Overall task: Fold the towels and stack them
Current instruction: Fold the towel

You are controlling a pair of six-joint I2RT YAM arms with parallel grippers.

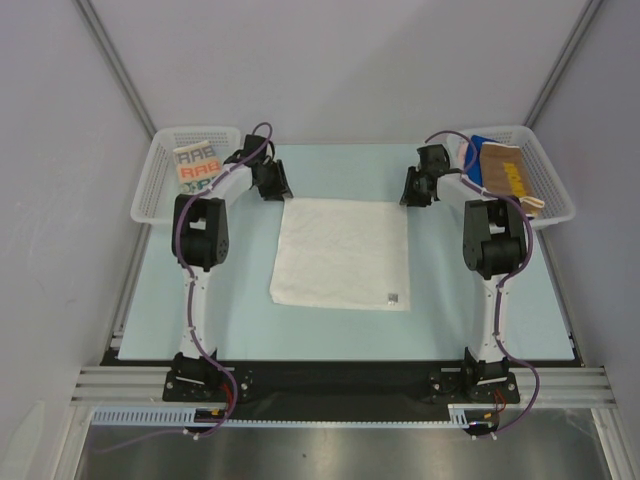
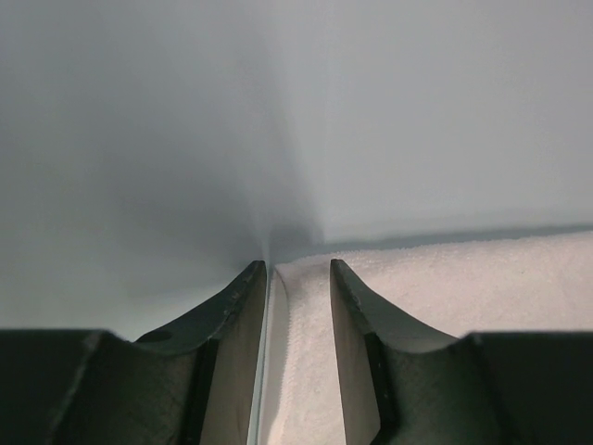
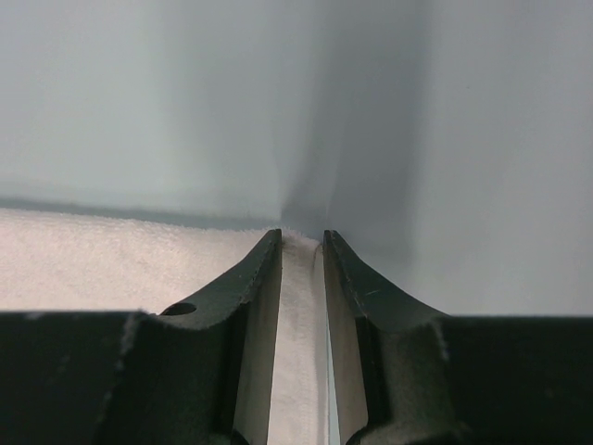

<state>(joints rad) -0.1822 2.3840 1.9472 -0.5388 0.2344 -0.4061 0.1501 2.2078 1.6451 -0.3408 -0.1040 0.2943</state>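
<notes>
Pale blue worktop (image 1: 200, 320), bare in a wide strip along the near edge and in wider strips down both sides of the cloth. More bare room at the far edge, between the two baskets.

White towel (image 1: 345, 250) spread flat in the middle, roughly square, all four edges showing. Near edge slightly uneven, far edge straight. Well apart from both baskets.

Left basket (image 1: 150, 190), white mesh, at the far left corner, partly overhanging the worktop's edge; holds a cream lettered towel (image 1: 195, 165), folded. Right basket (image 1: 555, 190), same kind, at the far right corner; holds a brown towel (image 1: 505, 170) with a blue towel (image 1: 478, 143) beside it.

Left arm (image 1: 200, 235) and right arm (image 1: 495, 240) reaching forward along either side of the white towel, elbows outside its side edges.

Left tool (image 1: 272, 185) down at the towel's far left corner. Seen from the wrist (image 2: 298, 266): narrowly parted, astride the side edge, cloth (image 2: 463, 287) under one finger and a thin strip of worktop in the gap.

Right tool (image 1: 420, 185) at the far right corner. Seen from the wrist (image 3: 302, 234): narrowly parted, corner of the cloth (image 3: 93, 260) lying flat in the gap, no pinch visible.

Small grey tag (image 1: 393, 297) near the towel's near right corner.
</notes>
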